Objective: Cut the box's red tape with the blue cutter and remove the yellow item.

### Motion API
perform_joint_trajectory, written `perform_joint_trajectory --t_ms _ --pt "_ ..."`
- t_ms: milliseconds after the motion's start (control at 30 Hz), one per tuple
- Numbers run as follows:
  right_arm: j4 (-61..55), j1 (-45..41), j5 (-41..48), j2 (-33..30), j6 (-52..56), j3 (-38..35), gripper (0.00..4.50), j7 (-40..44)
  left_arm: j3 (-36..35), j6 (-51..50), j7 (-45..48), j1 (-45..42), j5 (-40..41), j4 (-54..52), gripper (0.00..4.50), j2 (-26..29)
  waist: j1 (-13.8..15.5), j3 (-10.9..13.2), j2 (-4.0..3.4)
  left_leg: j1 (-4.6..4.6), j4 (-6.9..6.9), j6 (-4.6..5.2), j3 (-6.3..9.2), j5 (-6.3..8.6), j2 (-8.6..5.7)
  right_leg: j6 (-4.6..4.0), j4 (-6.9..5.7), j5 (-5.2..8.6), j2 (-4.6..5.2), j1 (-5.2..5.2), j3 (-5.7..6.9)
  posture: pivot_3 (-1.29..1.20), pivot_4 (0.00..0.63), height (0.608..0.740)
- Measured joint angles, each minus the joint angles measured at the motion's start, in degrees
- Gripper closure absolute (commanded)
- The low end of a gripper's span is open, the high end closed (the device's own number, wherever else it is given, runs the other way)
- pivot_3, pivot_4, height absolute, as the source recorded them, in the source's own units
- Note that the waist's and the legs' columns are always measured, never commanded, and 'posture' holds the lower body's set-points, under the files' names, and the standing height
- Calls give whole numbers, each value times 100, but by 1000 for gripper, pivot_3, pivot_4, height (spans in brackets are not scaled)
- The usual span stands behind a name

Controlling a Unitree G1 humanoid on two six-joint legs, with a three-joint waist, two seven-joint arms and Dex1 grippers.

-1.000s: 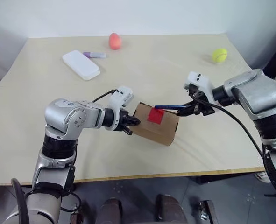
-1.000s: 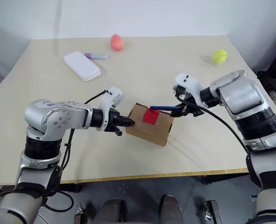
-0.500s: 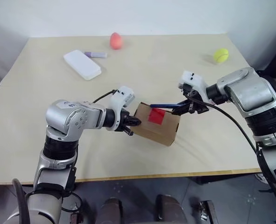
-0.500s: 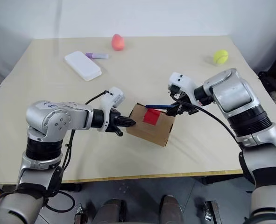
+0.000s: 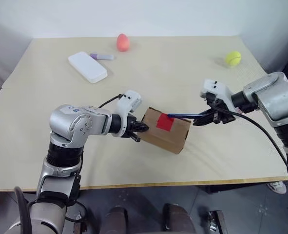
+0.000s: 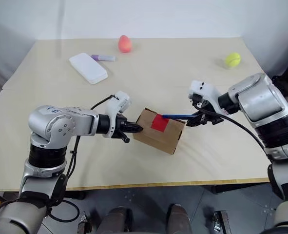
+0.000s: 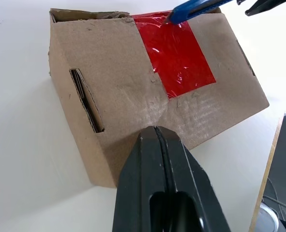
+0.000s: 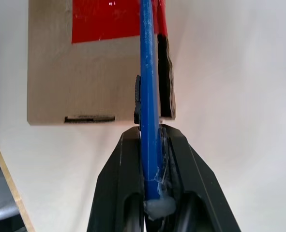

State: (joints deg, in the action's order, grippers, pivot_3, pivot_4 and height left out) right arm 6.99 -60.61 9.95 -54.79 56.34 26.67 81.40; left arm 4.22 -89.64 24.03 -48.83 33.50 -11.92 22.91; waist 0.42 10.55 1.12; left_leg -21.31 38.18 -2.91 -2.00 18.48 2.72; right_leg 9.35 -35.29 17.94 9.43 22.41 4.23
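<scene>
The red tape [image 5: 164,122] sits mid-frame on the box [image 5: 165,130], which rests on the tabletop [image 5: 182,73]. The blue cutter [image 5: 185,116] lies nearly level, its tip at the tape's right edge, its handle running right. The right gripper [image 5: 205,118] has its fingers clamped on that handle. The left gripper [image 5: 139,131], fingers together, presses the box's left side. The cut appears to turn on drawing the blade along the seam.

surface: beige table [image 5: 182,68] | on it: box [image 5: 166,131], white case [image 5: 87,67], purple marker [image 5: 102,56], pink egg [image 5: 123,42], tennis ball [image 5: 233,58]
</scene>
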Motion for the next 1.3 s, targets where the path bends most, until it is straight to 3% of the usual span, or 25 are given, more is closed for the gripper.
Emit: perform_joint_trajectory --t_ms 1300 --pt "118 303 -72 -201 -140 -225 4330 -165 66 31 20 -98 6 153 4500 -23 56 0 0 0 3 0 -1 0 0 0 -1 0 0 0 0 0 150 740"
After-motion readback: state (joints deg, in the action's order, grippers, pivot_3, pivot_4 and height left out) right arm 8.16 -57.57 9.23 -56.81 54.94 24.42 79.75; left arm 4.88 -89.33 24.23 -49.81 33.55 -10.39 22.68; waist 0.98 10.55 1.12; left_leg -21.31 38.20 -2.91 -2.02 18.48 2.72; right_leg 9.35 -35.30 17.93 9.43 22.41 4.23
